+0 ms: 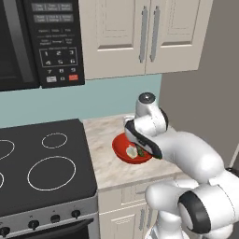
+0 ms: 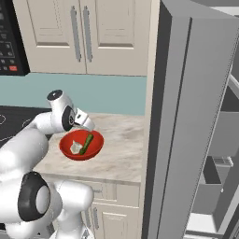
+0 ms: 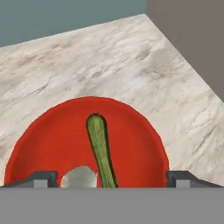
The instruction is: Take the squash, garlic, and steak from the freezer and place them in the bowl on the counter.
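Hand view looks straight down into the bowl [image 3: 52,140], and from where I stand the gripper [image 3: 111,177] hangs just above it with its two fingertips set wide apart and nothing between them, so the claw is open and empty. The squash [image 3: 101,151] lies along the bowl's middle, its rounded end pointing to twelve o'clock, and the garlic [image 3: 79,177] sits just beside it at about seven o'clock, close to touching the stalk end. I see no steak among them, so I judge that piece is yet to be fetched, and two of the three things are in place. They rest in the hollow because the sloped red wall lets them slide to the lowest spot, which keeps them off the rim. In the left base view the arm bends low over the bowl [image 1: 122,150], hiding its three o'clock side. In the right base view the bowl [image 2: 95,145] stands on the counter [image 2: 121,154] near the front edge, with bare stone from one to four o'clock reaching to the freezer [image 2: 186,116], whose grey side rises close by. That wall is the thing to mind: the hand has free room straight up, less toward the freezer's side.
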Controlling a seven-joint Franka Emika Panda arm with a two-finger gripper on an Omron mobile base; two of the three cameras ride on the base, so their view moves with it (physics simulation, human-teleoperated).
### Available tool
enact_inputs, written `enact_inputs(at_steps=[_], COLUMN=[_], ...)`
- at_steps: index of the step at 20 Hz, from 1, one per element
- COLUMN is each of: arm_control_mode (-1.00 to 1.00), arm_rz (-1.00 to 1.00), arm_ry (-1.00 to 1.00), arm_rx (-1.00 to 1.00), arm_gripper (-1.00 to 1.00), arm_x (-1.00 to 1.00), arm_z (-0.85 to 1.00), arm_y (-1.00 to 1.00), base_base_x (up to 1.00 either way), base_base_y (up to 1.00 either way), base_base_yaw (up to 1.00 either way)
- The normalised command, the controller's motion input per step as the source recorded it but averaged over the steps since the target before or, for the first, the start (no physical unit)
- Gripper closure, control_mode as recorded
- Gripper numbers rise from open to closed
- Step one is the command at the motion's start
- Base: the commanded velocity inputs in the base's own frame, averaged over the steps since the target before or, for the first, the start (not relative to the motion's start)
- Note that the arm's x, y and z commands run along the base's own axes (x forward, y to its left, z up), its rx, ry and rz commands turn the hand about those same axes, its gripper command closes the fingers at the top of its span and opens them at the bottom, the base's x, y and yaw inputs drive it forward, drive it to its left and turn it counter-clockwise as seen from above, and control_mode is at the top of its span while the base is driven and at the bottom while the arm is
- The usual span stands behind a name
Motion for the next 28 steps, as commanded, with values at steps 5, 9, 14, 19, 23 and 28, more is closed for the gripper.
enact_inputs(at_steps=[5, 9, 14, 19, 23, 28], arm_control_mode=[-1.0, -1.0, -1.0, 1.0, 1.0, 1.0], arm_rz=[0.0, 0.0, 0.0, 0.0, 0.0, 0.0], arm_ry=[-0.04, -0.03, -0.24, 0.0, 0.0, 0.0], arm_rx=[0.02, 0.04, 0.0, 0.0, 0.0, 0.0], arm_gripper=[-1.0, -1.0, -1.0, -1.0, -1.0, -1.0], arm_x=[-1.0, -1.0, -1.0, 0.0, 0.0, 0.0], arm_z=[0.79, 0.67, 0.06, 0.0, 0.0, 0.0], arm_y=[0.0, 0.0, 0.0, 0.0, 0.0, 0.0], base_base_x=[0.0, 0.0, 0.0, -1.0, -1.0, -1.0], base_base_y=[0.0, 0.0, 0.0, 0.03, 0.23, 0.58], base_base_yaw=[0.0, 0.0, 0.0, -0.11, -0.46, -0.57])
